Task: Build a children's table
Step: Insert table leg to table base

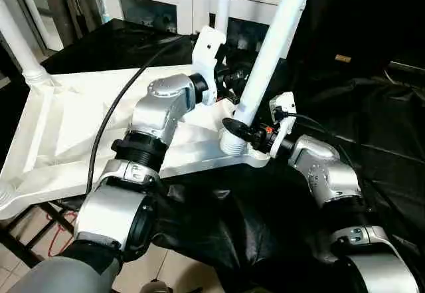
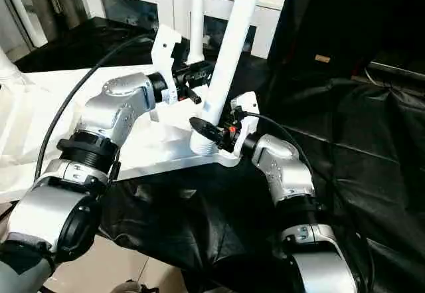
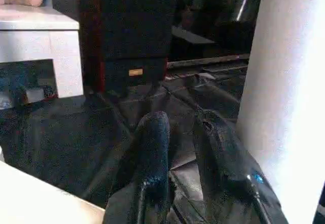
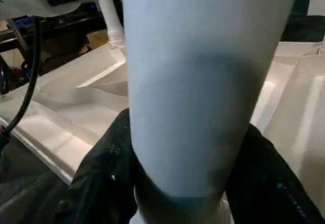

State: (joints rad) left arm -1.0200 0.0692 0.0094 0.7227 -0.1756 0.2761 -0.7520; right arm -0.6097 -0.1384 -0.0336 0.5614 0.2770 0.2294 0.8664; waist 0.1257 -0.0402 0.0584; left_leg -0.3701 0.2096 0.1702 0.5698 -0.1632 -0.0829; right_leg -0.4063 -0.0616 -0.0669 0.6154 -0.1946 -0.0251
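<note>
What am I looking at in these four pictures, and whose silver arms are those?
They belong to a humanoid robot building a children's table. The two wide pictures come from cameras in its head, looking down over its forearms. The other two come from a camera on each wrist. The white plastic ribbed tabletop lies upside down on a black-draped surface. The right gripper, with two black jaws, clasps a long white tapered tube leg near its base, just above a corner socket. The left gripper hovers beside that leg, holding nothing. More legs already stand in other corners.
</note>
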